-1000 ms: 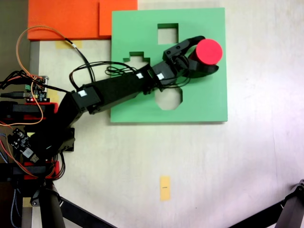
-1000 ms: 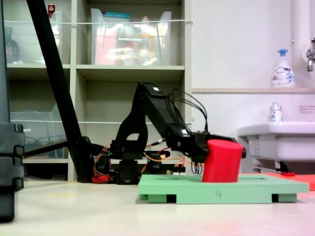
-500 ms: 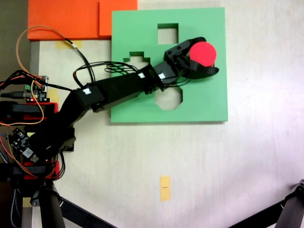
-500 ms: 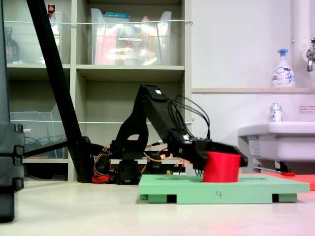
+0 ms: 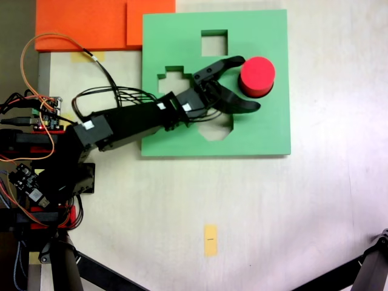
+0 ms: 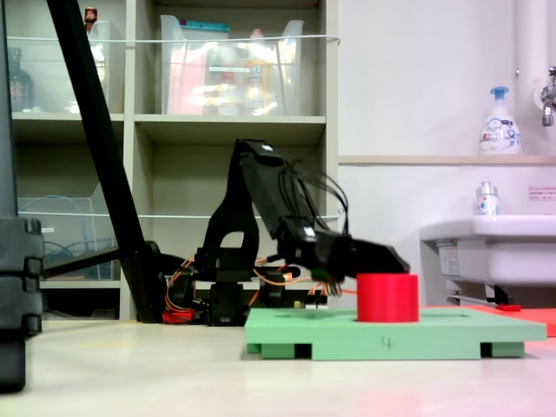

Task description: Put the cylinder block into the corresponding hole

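Item: electronics and wiring (image 5: 36, 115) — small boards, orange and black leads, at the left edge of the top-down fixed view, beside the arm's base.

Item: orange foam sheets (image 5: 91, 24) — two, flat, at upper left in the same view, one touching the green board's left edge.

Item: shelving unit (image 6: 174, 130) — background of the low side-on fixed view, clear bins on its shelves.

Item: black arm (image 5: 127, 121) — reaches rightward from the base over the green foam board (image 5: 267, 130); in the side-on view it arches up and then descends toward the board.

Item: green foam board — square, lying flat on the pale table (image 5: 242, 212) (in the side-on view (image 6: 452, 334) it reads as a thick slab with notches along its lower edge). Cutouts seen from above: a square one (image 5: 214, 42) near the top edge, a stepped one (image 5: 173, 73) at left, an octagonal one (image 5: 217, 128) partly under the arm.

Item: gripper (image 5: 247, 83) — jaws spread wide, holding nothing; one tip lies just left of the cylinder's upper side, the other just below it.

Item: cylinder block (image 5: 257, 76) — bright red, upright, standing in the board's right half with its lower part sunk below the board's surface, so the corresponding hole is under it and hidden; in the side-on view (image 6: 387, 298) the upper part rises above the board.

Item: yellow tape strip (image 5: 210, 240) — on the table, well below the board.

Item: white sink (image 6: 486, 243) and soap dispenser (image 6: 498, 122) — at right, side-on view.
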